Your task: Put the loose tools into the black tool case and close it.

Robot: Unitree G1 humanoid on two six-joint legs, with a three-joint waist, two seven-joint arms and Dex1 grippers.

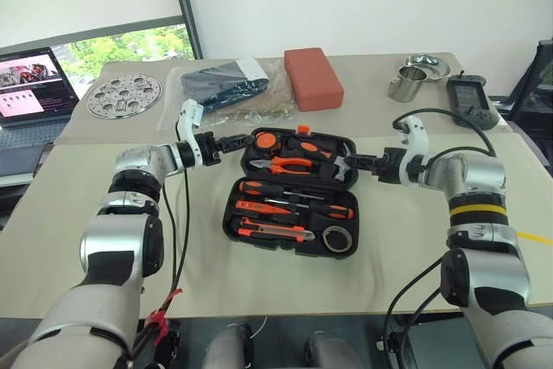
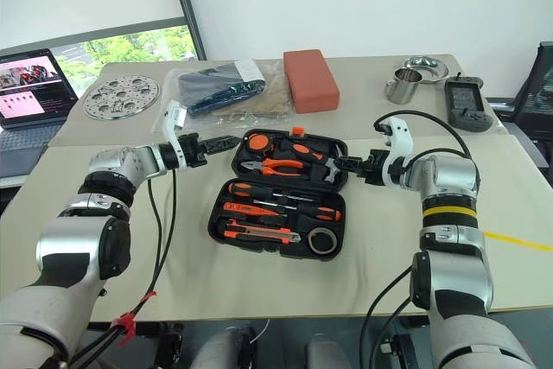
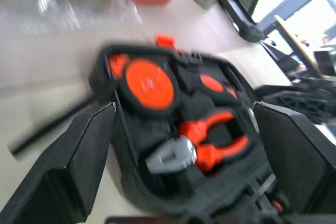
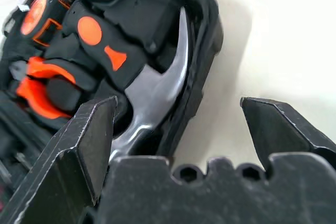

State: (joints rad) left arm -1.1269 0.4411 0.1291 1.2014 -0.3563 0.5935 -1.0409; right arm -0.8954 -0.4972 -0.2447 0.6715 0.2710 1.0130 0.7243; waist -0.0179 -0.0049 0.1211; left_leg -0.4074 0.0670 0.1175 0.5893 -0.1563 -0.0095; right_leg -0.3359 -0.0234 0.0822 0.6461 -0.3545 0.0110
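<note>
The black tool case (image 1: 232, 213) lies open on the table, lid half at the far side with its orange latch (image 1: 302, 130). In the near half lie two orange-and-black screwdrivers (image 1: 278, 189), a slim orange screwdriver (image 1: 259, 208), the utility knife (image 1: 275, 231) and the grey tape roll (image 1: 337, 238). Pliers (image 1: 289, 164) and a hammer (image 4: 157, 90) sit in the far half. My left gripper (image 1: 235, 141) is open at the far half's left edge. At that half's right edge my right gripper (image 1: 356, 162) is open too. Neither holds anything.
Behind the case lie a red-orange block (image 1: 313, 77) and a clear plastic bag (image 1: 226, 84) with a dark bundle. A perforated round metal plate (image 1: 123, 95) and a laptop (image 1: 30, 84) are at the far left. A metal cup (image 1: 406, 84), bowl (image 1: 428, 65) and black device (image 1: 471, 97) stand far right.
</note>
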